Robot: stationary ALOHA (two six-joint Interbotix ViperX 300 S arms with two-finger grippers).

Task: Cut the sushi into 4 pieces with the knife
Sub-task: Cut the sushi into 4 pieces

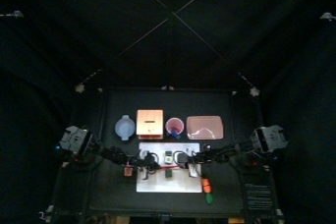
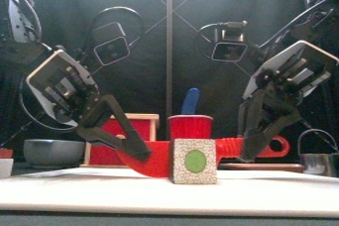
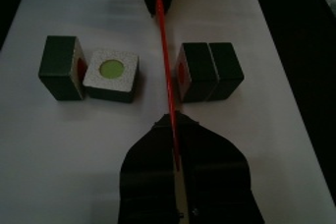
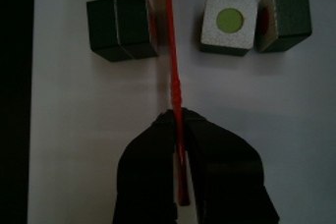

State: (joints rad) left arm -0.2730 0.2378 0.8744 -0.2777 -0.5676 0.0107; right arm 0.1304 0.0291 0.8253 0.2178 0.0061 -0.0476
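Gripping the red knife (image 4: 170, 41) from both ends: left claw (image 3: 170, 130) and right claw (image 4: 175, 126) are each clamped tight on it, blade on edge. The knife's long axis runs 9 to 3 o'clock across the white cutting board (image 3: 282, 140), which sits toward the 6 o'clock side of the desk (image 1: 118, 194). The sushi roll (image 2: 195, 161) lies on the board, its row running 12 to 6, crosswise to the knife. The blade sits in the gap at the row's middle. On the 6 o'clock side are two dark green blocks (image 3: 213, 71), pressed together. On the 12 o'clock side one piece (image 3: 112, 69) is tipped white-and-green face up, with a single block (image 3: 59, 68) just beside it. Front view: both arms slant down and inward, left from 10 o'clock, right from 2, claws low over the board.
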